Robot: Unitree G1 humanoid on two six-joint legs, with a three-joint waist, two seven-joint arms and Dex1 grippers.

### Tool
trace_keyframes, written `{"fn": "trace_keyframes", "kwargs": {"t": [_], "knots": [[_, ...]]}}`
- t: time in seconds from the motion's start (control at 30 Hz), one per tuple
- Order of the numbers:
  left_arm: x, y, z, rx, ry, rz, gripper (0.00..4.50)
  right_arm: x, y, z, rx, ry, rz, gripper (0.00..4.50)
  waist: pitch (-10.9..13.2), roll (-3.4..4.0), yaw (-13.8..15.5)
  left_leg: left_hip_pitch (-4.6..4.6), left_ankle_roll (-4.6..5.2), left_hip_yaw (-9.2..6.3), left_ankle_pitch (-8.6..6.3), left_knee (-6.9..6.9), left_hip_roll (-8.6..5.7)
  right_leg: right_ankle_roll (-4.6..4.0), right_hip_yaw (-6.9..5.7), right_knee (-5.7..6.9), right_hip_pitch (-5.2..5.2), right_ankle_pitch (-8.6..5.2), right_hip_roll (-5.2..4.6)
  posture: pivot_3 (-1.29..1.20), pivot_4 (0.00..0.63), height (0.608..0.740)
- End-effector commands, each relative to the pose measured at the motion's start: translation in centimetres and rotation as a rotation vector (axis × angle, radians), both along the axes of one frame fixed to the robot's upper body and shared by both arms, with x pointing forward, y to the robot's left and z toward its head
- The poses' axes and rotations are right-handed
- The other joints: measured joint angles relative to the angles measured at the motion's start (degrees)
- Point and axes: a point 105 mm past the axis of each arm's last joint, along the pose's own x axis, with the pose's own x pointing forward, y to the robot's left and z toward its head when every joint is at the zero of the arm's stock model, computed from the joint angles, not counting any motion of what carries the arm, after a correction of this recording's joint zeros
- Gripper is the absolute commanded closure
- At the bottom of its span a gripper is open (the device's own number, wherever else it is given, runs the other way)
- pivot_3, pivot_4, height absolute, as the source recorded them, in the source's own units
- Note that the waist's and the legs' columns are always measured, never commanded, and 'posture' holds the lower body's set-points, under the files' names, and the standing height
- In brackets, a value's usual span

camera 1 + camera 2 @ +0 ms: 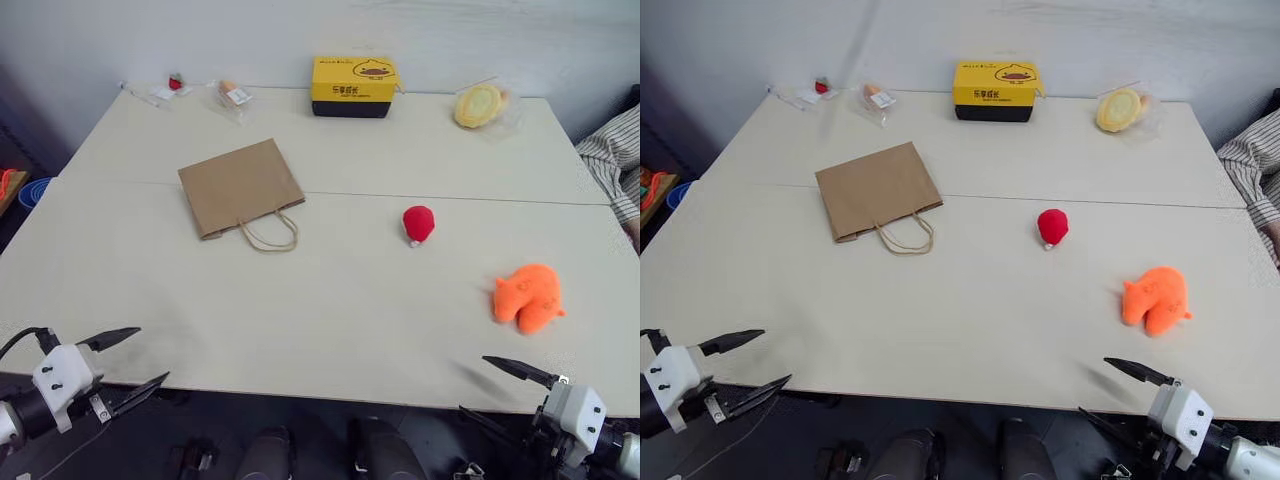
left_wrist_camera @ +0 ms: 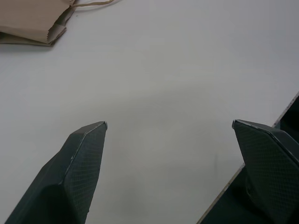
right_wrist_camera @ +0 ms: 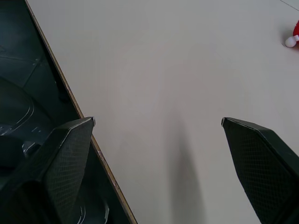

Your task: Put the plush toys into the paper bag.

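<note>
The left gripper (image 1: 139, 355) hangs at the near edge of the table (image 1: 330, 300), and its two black fingers (image 2: 79, 163) are spread wide with nothing between them. The right gripper (image 1: 490, 385) hangs at the near edge too, with its fingers (image 3: 261, 158) wide apart and empty.

The paper bag (image 1: 240, 186) lies flat on the table, well ahead of the left fingers, with its cord handles toward the robot. The orange toy (image 1: 529, 296) sits ahead of the right fingers, near them but not touching. The red toy (image 1: 418, 223) with the white tip lies farther out, between the bag and the orange toy.

At the far edge are a yellow duck box (image 1: 355, 86), a yellow round thing in clear wrap (image 1: 481, 105), and some small packets (image 1: 232, 95), maybe sweets.

A striped sleeve (image 1: 612, 160) shows at the right side.
</note>
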Motion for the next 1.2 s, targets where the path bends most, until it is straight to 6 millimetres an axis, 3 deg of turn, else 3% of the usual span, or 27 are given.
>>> {"fn": "trace_keyframes", "kwargs": {"t": [0.03, 0.2, 0.33, 0.47, 0.67, 0.77, 0.87, 1.17, 1.2], "knots": [[0.2, -0.1, 0.9, -0.007, -0.022, -0.012, 0.00, 0.2, 0.8, 0.5, 0.017, -0.033, 0.019, 0.06, 0.0, 0.00, 0.0, 0.00, -0.01, 0.00, -0.01, 0.00, 0.00, 0.00, 0.00, 0.00, 0.00, 0.00, 0.00, 0.00, 0.150, 0.740], [2.6, -1.5, 2.7, -0.130, 0.008, -0.064, 0.00, 2.2, 2.9, 3.2, 0.131, -0.138, 0.013, 0.06, 0.0, -0.02, 0.0, 0.01, -0.03, -0.05, 0.00, 0.09, 0.00, 0.01, -0.06, 0.10, 0.01, 0.00, 0.00, 0.00, 0.150, 0.740], [7.6, -2.3, 5.2, -0.071, -0.109, -0.088, 0.00, 4.9, 5.1, 6.1, 0.267, -0.241, -0.018, 0.06, -0.1, 0.12, 0.4, 0.00, -0.06, -0.11, 0.03, 0.14, -0.02, 0.02, -0.13, 0.12, 0.02, 0.02, 0.01, 0.00, 0.150, 0.740], [11.9, -4.1, 6.2, -0.001, -0.158, -0.175, 0.00, 7.0, 7.8, 8.7, 0.390, -0.329, -0.031, 0.06, -0.1, 0.09, 0.0, -0.10, -0.45, -0.20, 0.23, 0.16, -0.08, 0.04, -0.21, 0.23, -0.10, 0.02, 0.04, 0.00, 0.150, 0.740], [18.2, -7.9, 5.8, 0.174, -0.205, -0.283, 0.00, 8.6, 10.0, 10.0, 0.447, -0.391, -0.016, 0.06, -0.1, 0.05, 0.0, -0.41, -0.55, -0.06, 0.26, 0.42, -0.09, 0.05, -0.20, 0.65, -0.41, 0.03, 0.20, 0.00, 0.150, 0.740], [20.6, -8.8, 6.1, 0.241, -0.261, -0.269, 0.00, 8.7, 10.4, 9.9, 0.449, -0.387, -0.018, 0.06, -0.1, 0.00, 0.0, -0.64, -0.46, 0.00, 0.21, 0.72, -0.11, 0.09, -0.22, 0.77, -0.55, 0.05, 0.21, 0.00, 0.150, 0.740], [22.1, -10.0, 6.2, 0.273, -0.285, -0.297, 0.00, 8.5, 10.3, 9.7, 0.443, -0.377, -0.027, 0.06, -0.1, -0.05, 0.0, -1.25, -0.44, 0.05, 0.20, 1.08, -0.13, 0.16, -0.17, 1.13, -1.18, 0.08, 0.20, 0.00, 0.150, 0.740], [23.8, -12.0, 6.1, 0.327, -0.321, -0.327, 0.00, 8.5, 9.4, 10.3, 0.436, -0.408, -0.091, 0.06, -0.1, -0.07, 0.0, -1.23, -0.42, 0.21, 0.21, 1.15, -0.12, 0.18, -0.08, 1.27, -1.23, 0.09, 0.20, 0.00, 0.150, 0.740], [23.8, -12.0, 6.0, 0.334, -0.323, -0.326, 0.19, 8.5, 9.4, 10.3, 0.436, -0.407, -0.093, 0.02, -0.1, -0.07, 0.0, -1.23, -0.42, 0.22, 0.21, 1.15, -0.13, 0.19, -0.09, 1.29, -1.23, 0.10, 0.20, 0.00, 0.150, 0.740]]}}
